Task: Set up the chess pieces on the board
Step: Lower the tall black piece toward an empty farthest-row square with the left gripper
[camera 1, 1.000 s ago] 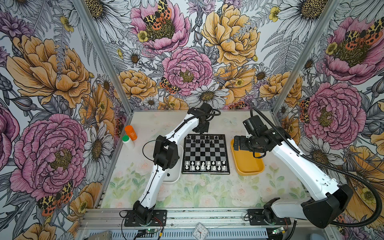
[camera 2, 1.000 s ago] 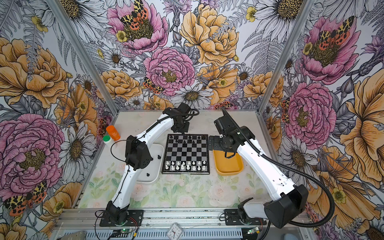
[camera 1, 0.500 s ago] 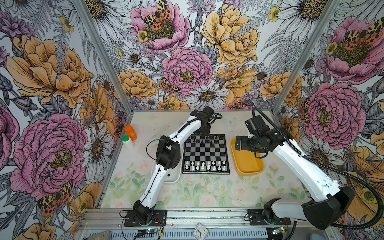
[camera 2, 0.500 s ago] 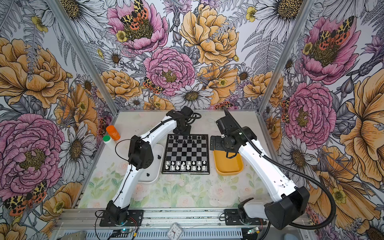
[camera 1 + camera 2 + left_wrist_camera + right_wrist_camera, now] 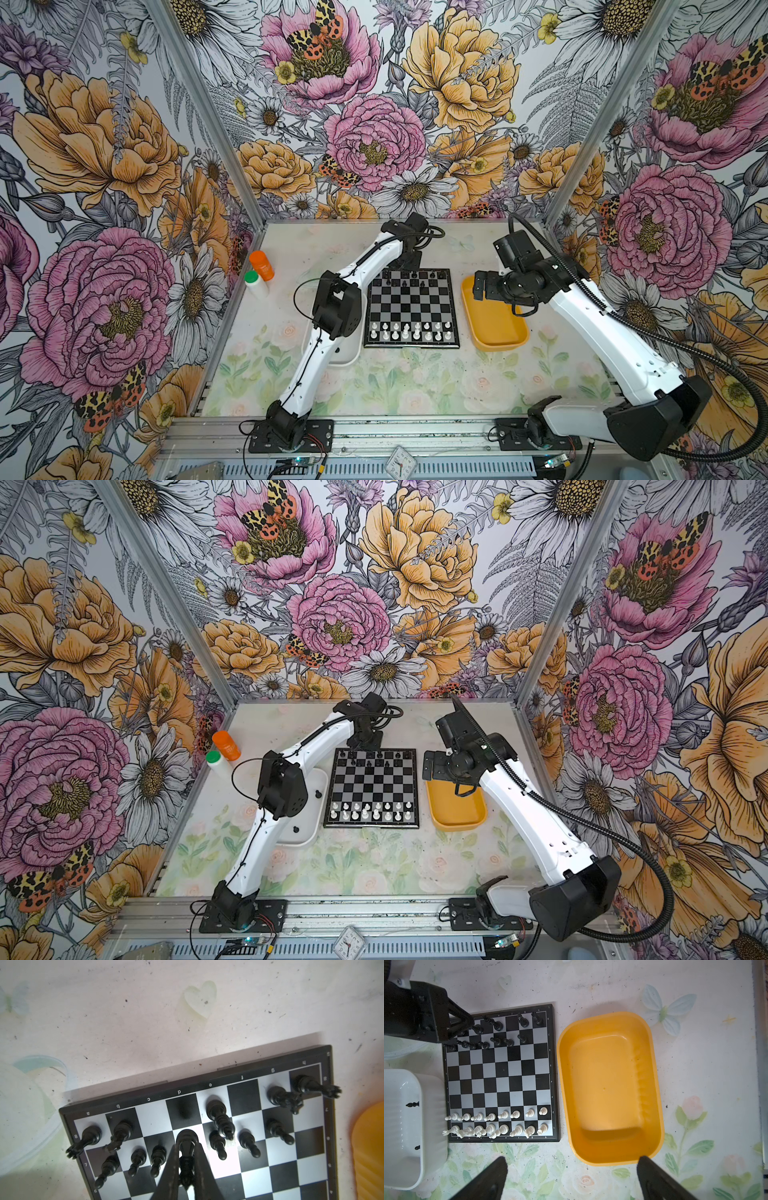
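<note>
The left hand (image 5: 186, 1146) is pressed together on a tall black piece (image 5: 186, 1136). It pinches the piece upright over the d-file at the far, black end of the board (image 5: 270, 1167). I cannot tell whether the base touches a square. Its fingers (image 5: 170, 1172) stand in a tight spot. The c-pawn (image 5: 158, 1157) is just beside one, and the e-pawn (image 5: 217, 1144) and the tall e8 piece (image 5: 220, 1118) are just beside the other. The other black pieces (image 5: 497, 1040) stand on the far two rows, and the white pieces (image 5: 503, 1114) fill the near two.

The white tray (image 5: 402, 1126) sits just left of the board, with two stray pieces (image 5: 412, 1104) lying in it. In a top view the left arm (image 5: 316, 361) crosses over that tray and hides most of it. In the right wrist view the left hand covers the board's far left corner.

The yellow tray (image 5: 608, 1084) lies just right of the board. The right hand (image 5: 571, 1159) is spread wide, grips nothing and hangs above the tray's far end in both top views. An orange bottle (image 5: 262, 266) and a green-capped bottle (image 5: 253, 282) stand together by the left wall of the desk (image 5: 374, 386), well apart from the board.

Against a second ago, the left arm's elbow has shifted slightly toward the board, while its hand has stayed over the far edge. The right arm (image 5: 602, 332) has shifted slightly away from the board. As far as the small earlier pictures show, both trays, the bottles and the white rows are unchanged.
</note>
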Robot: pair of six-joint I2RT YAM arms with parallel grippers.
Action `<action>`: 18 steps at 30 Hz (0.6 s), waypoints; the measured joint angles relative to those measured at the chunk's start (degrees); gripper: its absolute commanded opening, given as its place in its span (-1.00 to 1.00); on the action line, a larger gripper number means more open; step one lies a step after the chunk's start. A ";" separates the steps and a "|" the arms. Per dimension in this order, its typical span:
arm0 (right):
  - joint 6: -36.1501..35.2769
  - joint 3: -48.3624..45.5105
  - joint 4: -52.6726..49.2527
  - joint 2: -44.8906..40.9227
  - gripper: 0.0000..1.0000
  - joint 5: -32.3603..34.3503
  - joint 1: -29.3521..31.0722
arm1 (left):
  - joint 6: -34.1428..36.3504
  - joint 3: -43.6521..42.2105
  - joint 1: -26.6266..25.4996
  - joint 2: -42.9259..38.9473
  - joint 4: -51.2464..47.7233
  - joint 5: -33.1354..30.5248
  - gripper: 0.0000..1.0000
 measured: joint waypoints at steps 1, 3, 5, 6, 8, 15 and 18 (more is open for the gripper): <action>0.00 0.00 0.00 0.00 0.99 0.00 0.00 | 0.00 0.09 0.07 0.11 0.00 0.00 -0.80; 0.00 0.00 -0.02 0.00 0.99 0.00 -0.02 | 0.00 0.42 0.11 0.66 0.00 0.00 -0.80; 0.00 0.00 -0.02 0.00 0.99 0.00 -0.22 | 0.00 0.74 0.24 1.42 -0.07 0.04 -0.79; 0.00 0.00 -0.02 0.00 0.99 0.00 -0.26 | 0.02 0.92 0.28 1.88 -0.04 0.13 -0.80; -0.02 0.00 -0.02 0.00 0.99 0.00 -0.37 | 0.00 0.96 0.44 2.64 -0.07 0.20 -0.79; -0.02 0.02 -0.28 0.04 0.99 0.00 -0.55 | 0.02 2.60 1.05 3.30 -0.04 0.44 -0.79; -0.20 0.07 -0.42 0.22 0.99 0.02 -0.66 | 0.02 2.78 1.25 3.54 -0.09 0.50 -0.79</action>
